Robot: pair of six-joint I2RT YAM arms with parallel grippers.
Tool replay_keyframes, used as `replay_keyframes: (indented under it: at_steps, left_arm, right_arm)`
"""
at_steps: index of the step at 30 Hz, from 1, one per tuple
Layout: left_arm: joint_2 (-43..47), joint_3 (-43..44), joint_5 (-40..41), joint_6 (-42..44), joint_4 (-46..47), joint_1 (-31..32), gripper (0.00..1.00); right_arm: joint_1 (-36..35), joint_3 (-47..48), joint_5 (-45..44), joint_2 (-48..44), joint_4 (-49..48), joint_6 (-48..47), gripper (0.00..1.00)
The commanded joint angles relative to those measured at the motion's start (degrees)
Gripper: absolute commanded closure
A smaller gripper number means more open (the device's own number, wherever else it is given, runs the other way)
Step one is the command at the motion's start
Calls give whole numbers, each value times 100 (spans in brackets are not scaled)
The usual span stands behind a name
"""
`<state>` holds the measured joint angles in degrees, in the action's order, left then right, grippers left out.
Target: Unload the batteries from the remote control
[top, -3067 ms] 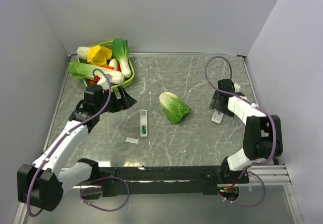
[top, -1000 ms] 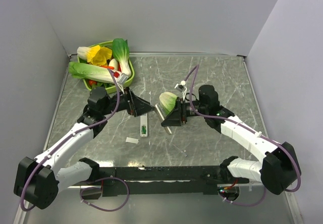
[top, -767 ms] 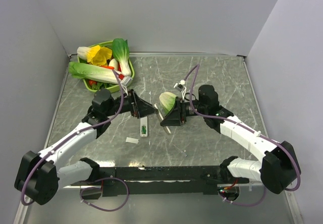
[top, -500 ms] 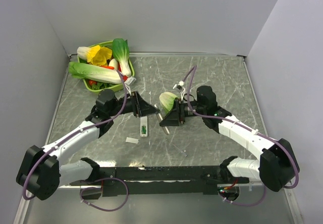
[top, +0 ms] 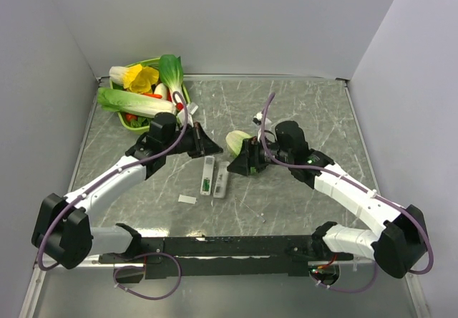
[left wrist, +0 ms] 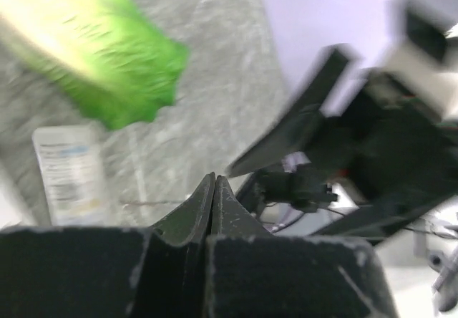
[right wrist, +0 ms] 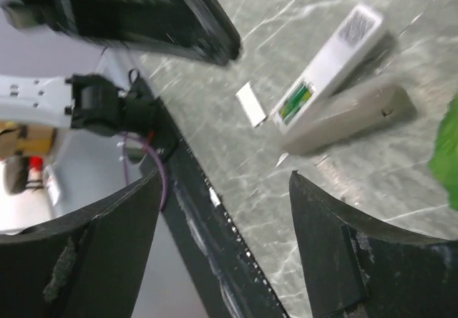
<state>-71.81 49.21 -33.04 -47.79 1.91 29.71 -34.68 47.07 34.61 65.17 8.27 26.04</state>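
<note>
The remote control (top: 207, 173) lies face down mid-table, its back compartment open with a green battery (top: 205, 184) inside; the right wrist view also shows the remote (right wrist: 330, 61) and its battery (right wrist: 295, 102). A second slim pale bar (top: 222, 180) is tumbling right beside it, touching or nearly so (right wrist: 351, 114). My left gripper (top: 213, 148) hovers high above the remote's far end, shut and empty (left wrist: 212, 177). My right gripper (top: 242, 165) stands open and empty just right of the bars (right wrist: 224, 182). A white bar with print (left wrist: 68, 175) shows in the left wrist view; which one I cannot tell.
A small flat white panel (top: 187, 199) lies near the remote's front end (right wrist: 251, 104). A cabbage half (top: 237, 141) (left wrist: 107, 53) sits right behind my right gripper. A green bowl (top: 184, 109) of vegetables stands at the back left. Walls enclose the table.
My left gripper has shut and reached right, over the remote's far end. My right gripper is still open, and the pale bar that it carried is now tumbling beside the remote.
</note>
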Motion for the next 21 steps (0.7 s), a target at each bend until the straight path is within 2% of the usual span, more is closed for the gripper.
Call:
replay_keyframes:
  at_steps: [1,3,4,6,7,8,12,13,15,16,19,21]
  left_arm:
    - [-78,351,867,533,-901,26,94]
    - [-44,466,1515,639,-1393,17,88]
    - [43,475,1702,631,-1491,8,79]
    - [193,414,2072,491,-1562,-27,70]
    - [229,388,2117,455,-1571,-97,54]
    - [246,361,2161,437,-1571,-115,44]
    - [334,326,2547,376,-1870,-255,29]
    - [369,300,2522,358,-1940,-438,24]
    - [474,151,2277,323,-1932,-746,22]
    - [510,89,2119,323,-1888,-1148,22]
    - [712,-25,1669,437,-1922,-1704,21]
    - [852,-26,1686,551,-2028,-1820,19]
  right_arm:
    - [-109,330,-1253,-48,447,-126,23]
    - [-136,294,-1448,-39,500,-152,25]
    - [-145,242,-1431,-22,500,-187,25]
    - [-188,189,-1474,83,491,-249,25]
    - [-232,180,-1570,145,604,-205,26]
    - [-259,197,-1641,285,658,-118,27]
    - [-741,189,-1835,567,597,-485,27]
    - [-890,250,-2305,707,631,-799,25]
    - [-1356,346,-2896,926,781,-1074,24]
    - [-1453,451,-3394,1224,825,-1214,22]
    - [-1866,724,-3987,1891,1088,-1303,21]
    - [-2182,882,-4602,2183,1211,-1312,19]
